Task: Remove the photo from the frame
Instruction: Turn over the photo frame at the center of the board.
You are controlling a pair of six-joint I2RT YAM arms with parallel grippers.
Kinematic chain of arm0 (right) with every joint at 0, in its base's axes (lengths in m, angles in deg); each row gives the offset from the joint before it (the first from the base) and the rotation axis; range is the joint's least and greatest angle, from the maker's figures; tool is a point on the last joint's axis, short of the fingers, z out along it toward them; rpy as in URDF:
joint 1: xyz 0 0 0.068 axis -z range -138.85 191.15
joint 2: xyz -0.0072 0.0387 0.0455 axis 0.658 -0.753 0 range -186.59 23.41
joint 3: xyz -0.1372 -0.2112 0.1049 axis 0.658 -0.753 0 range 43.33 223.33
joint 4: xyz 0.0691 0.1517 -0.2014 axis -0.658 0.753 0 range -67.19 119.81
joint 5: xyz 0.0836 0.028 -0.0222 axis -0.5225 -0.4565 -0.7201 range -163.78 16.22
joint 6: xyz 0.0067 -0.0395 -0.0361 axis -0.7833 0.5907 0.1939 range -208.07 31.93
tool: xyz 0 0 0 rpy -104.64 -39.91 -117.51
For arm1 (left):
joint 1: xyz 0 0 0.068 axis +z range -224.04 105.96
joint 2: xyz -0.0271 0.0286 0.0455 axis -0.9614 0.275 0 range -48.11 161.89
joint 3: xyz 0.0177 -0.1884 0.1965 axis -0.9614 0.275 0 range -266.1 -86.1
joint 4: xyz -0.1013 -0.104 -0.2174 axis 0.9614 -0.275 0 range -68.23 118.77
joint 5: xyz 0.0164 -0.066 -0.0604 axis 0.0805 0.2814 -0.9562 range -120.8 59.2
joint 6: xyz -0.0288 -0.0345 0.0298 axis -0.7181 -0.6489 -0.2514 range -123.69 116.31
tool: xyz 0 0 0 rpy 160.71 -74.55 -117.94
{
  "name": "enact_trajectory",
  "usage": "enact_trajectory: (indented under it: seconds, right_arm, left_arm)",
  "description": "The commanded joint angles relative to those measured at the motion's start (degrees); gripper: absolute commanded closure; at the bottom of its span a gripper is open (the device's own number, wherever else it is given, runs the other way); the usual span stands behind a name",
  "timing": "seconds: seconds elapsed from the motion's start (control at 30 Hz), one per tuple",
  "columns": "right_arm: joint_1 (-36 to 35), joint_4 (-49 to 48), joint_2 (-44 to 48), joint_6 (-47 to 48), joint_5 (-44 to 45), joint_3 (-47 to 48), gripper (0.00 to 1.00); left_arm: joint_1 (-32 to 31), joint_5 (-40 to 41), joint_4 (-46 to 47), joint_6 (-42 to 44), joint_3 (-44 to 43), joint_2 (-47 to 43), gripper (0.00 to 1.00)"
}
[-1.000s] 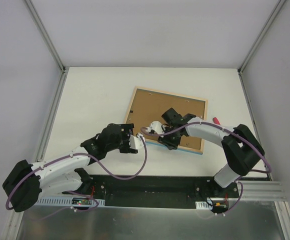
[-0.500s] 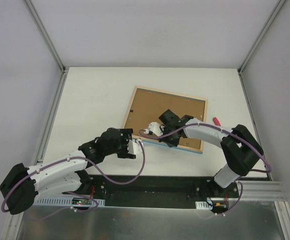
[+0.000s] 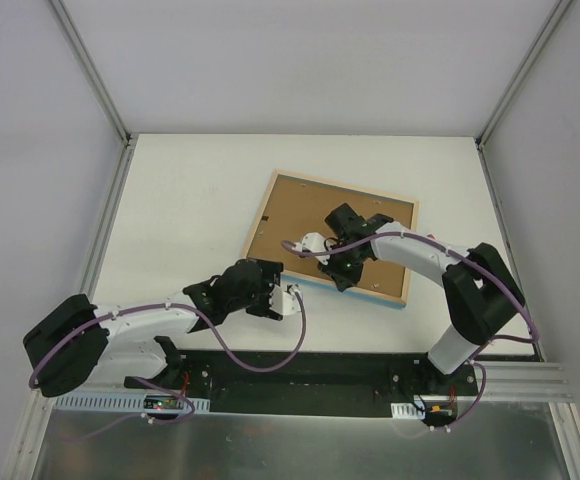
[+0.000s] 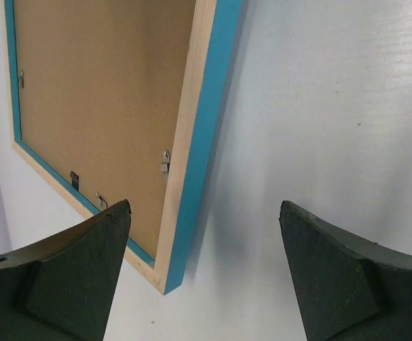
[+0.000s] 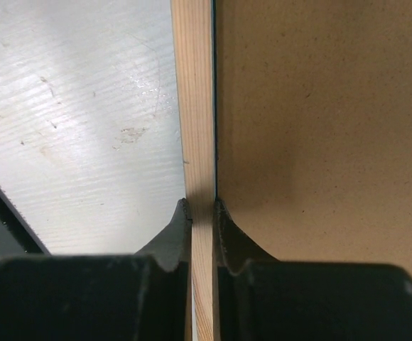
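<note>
The frame (image 3: 300,205) looks stiff and light; the right gripper (image 5: 202,213) pinches its thin wooden rim, the left gripper (image 4: 204,207) is spread wide

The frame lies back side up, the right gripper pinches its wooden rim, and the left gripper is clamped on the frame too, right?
Not the last part. The left wrist view shows the left gripper open, holding nothing, over the table beside the frame. The frame does lie back side up, right gripper pinching its wooden rim.

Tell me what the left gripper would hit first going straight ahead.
Likely the turquoise-edged wooden picture frame, its corner between the fingers of the left gripper; depth unclear, possibly the white table first.
</note>
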Motion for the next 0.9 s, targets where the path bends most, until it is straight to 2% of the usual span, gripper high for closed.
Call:
enact_trajectory:
  seconds: [0.0, 0.37, 0.63, 0.87]
  right_arm:
    - [0.8, 5.6, 2.9, 0.0, -6.3, 3.9, 1.00]
    - [1.9, 8.5, 4.9, 1.1, -10.9, 5.1, 1.00]
    - [2.4, 9.9, 5.9, 2.1, -13.3, 5.2, 1.00]
    - [3.1, 11.3, 6.6, 2.9, -15.0, 5.6, 1.00]
  left_arm:
    - [-1.2, 3.6, 6.5, 2.2, 0.7, 1.9, 0.16]
    - [-2.0, 7.8, 16.5, 5.8, 0.6, 9.8, 0.21]
    - [-2.6, 11.3, 22.7, 8.3, 0.6, 15.2, 0.39]
    - [-3.3, 11.6, 23.9, 8.4, 0.6, 16.4, 0.47]
